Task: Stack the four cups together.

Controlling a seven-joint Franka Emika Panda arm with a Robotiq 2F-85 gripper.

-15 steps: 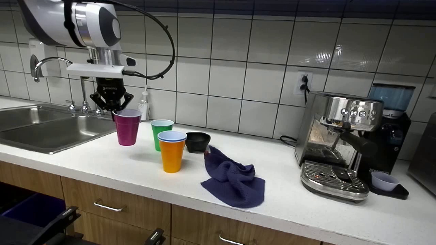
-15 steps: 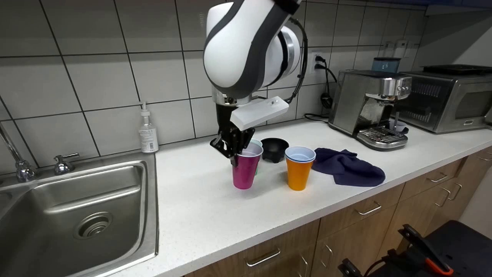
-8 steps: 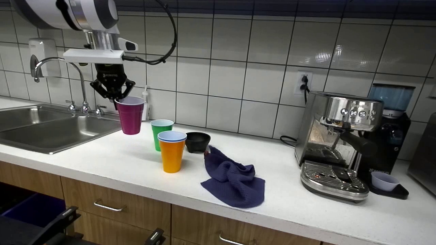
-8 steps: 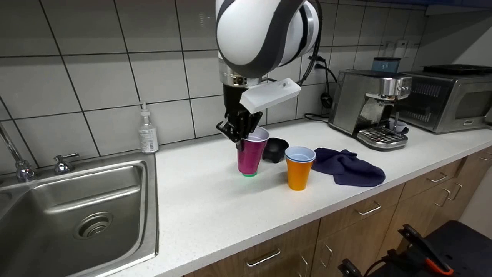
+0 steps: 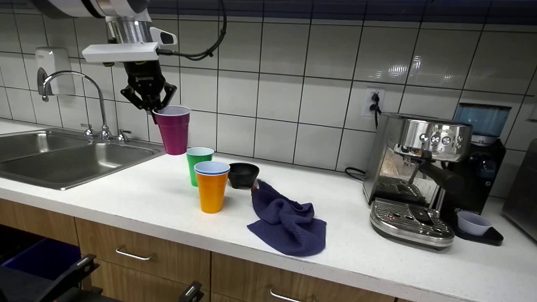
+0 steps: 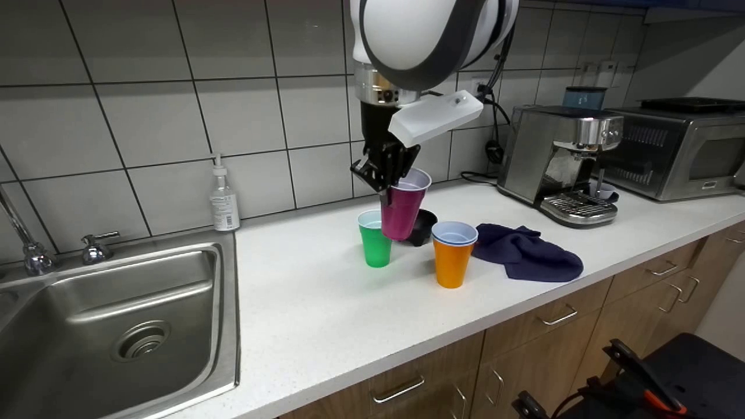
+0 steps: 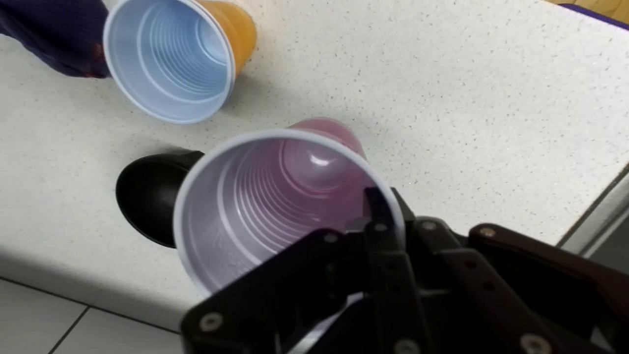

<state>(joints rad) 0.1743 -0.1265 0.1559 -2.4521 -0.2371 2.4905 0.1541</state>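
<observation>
My gripper point(image 5: 155, 117) is shut on the rim of the purple cup point(image 5: 174, 133), one finger inside the wall and one outside, as the wrist view shows. The purple cup hangs above the counter, slightly tilted, mouth up. Below it in an exterior view stands the green cup point(image 6: 375, 243), upright on the counter; the wrist view does not show it. The orange cup point(image 5: 212, 193) is upright nearer the counter's front edge. Nested inside the orange cup sits the blue cup point(image 7: 169, 64), with only its rim and inside showing.
A low black bowl point(image 5: 244, 174) stands behind the orange cup. Beside it lies a crumpled dark blue cloth point(image 5: 289, 226). The steel sink point(image 6: 227, 302) borders the cups' area, with a soap bottle point(image 6: 224, 201) by the tiled wall. Further along is an espresso machine point(image 5: 415, 176).
The gripper has risen and moved away from the sink side, carrying the purple cup higher over the counter. In an exterior view the green cup has come out from behind it.
</observation>
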